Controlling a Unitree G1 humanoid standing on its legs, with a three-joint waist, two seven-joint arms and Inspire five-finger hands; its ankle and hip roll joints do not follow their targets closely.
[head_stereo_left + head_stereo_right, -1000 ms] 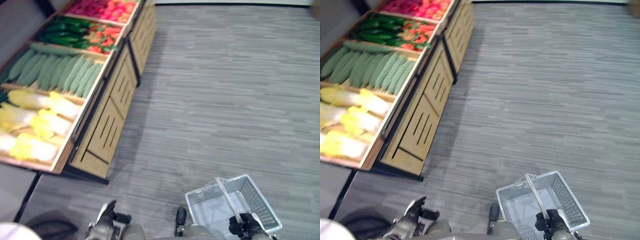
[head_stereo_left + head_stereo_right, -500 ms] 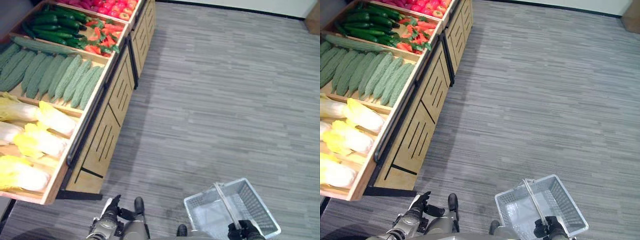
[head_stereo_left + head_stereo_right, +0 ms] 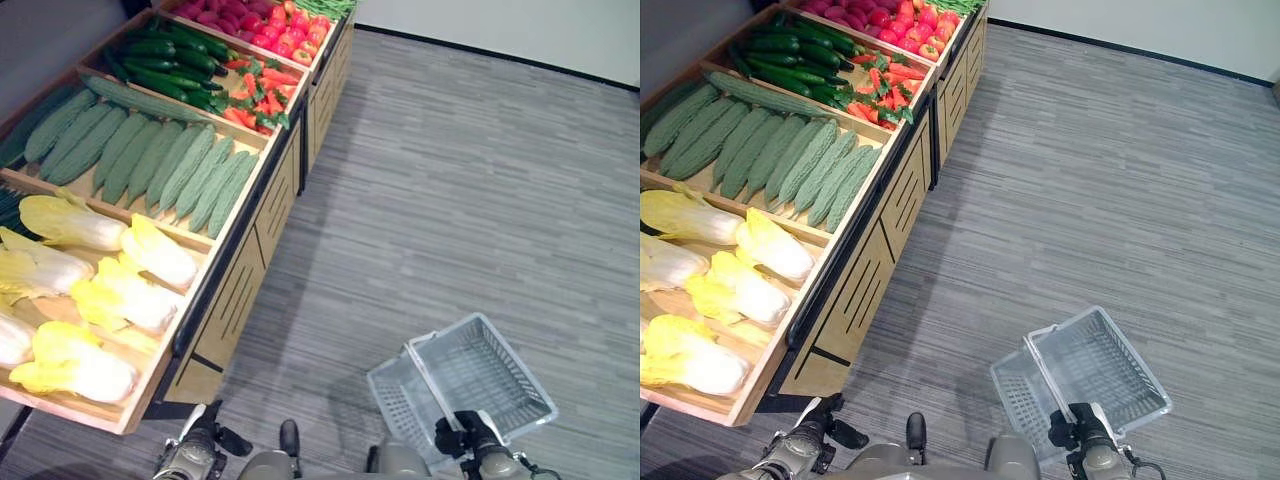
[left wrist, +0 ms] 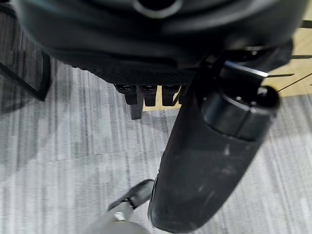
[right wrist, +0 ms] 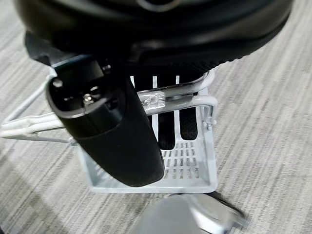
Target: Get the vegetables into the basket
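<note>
right hand [image 5: 122, 122] grips basket [image 3: 490, 372] handle | produce stand [image 3: 255, 250] left

Vegetable stand [image 3: 250, 270] left, basket [image 3: 470, 375] on floor right.

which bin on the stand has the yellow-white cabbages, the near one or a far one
The bin nearest the robot. Its cabbages are pale yellow and white, while the next bin up holds bumpy green gourds, and beyond those lie dark cucumbers and red peppers.
</note>
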